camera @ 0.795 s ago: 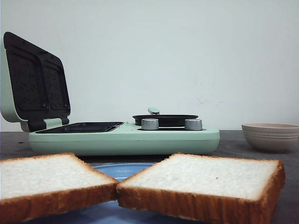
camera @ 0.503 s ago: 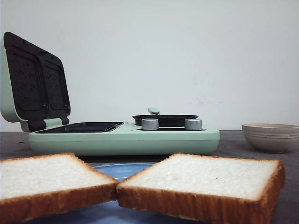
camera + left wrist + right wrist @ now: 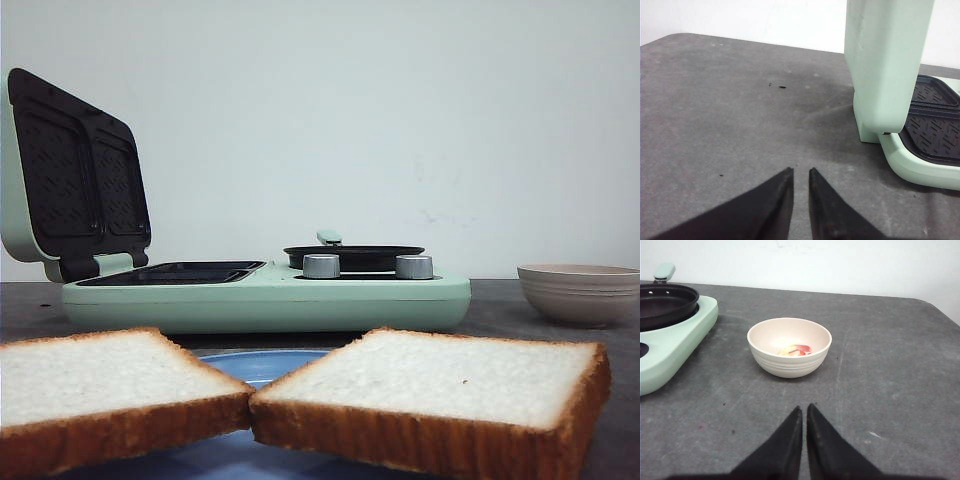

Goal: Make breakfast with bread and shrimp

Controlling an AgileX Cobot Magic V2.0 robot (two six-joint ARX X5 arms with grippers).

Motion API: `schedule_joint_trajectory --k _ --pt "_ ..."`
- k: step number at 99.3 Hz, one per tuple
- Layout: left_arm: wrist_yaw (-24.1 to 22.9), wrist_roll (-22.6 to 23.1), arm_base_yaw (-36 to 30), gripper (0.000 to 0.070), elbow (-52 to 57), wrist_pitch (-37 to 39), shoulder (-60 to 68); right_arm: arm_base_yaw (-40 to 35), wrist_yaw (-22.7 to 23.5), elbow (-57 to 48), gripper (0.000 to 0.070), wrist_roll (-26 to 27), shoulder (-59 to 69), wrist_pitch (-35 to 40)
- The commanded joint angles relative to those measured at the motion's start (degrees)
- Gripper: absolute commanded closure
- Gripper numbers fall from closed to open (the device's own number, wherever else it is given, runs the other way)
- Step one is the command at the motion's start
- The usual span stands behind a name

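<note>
Two slices of bread are seen at the near edge of the worktop (image 3: 30, 300), the left slice (image 3: 95, 375) and the right slice (image 3: 450, 380) meeting corner to corner over one blue plate (image 3: 262, 364). Behind them one mint-green breakfast maker (image 3: 270, 300) is set with its lid (image 3: 75, 175) raised, one small black pan (image 3: 355, 256) and two grey knobs (image 3: 321, 266) on it. Toward the right edge, one beige bowl (image 3: 789, 346) holds the shrimp (image 3: 801, 350). The left gripper (image 3: 799, 175) is held above bare worktop, its tips narrowly apart; the right gripper (image 3: 804, 412) is closed and empty.
</note>
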State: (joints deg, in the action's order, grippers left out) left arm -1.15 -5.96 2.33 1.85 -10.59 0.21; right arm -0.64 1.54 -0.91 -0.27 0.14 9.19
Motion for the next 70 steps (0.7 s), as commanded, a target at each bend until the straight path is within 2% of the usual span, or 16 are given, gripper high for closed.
schedule_joint_trajectory --k 1,50,70 --pt "0.02 -0.15 -0.09 0.07 -1.05 -0.15 -0.04 0.13 -0.04 0.2 0.0694 -0.61 0.07 -0.59" --pt "0.02 -0.15 -0.09 0.07 -1.05 -0.13 -0.04 0.13 -0.02 0.2 0.0694 -0.46 0.07 -1.31" --pt "0.02 -0.15 -0.09 0.07 -1.05 -0.13 -0.04 0.13 0.17 0.2 0.0694 5.75 0.07 -6.05"
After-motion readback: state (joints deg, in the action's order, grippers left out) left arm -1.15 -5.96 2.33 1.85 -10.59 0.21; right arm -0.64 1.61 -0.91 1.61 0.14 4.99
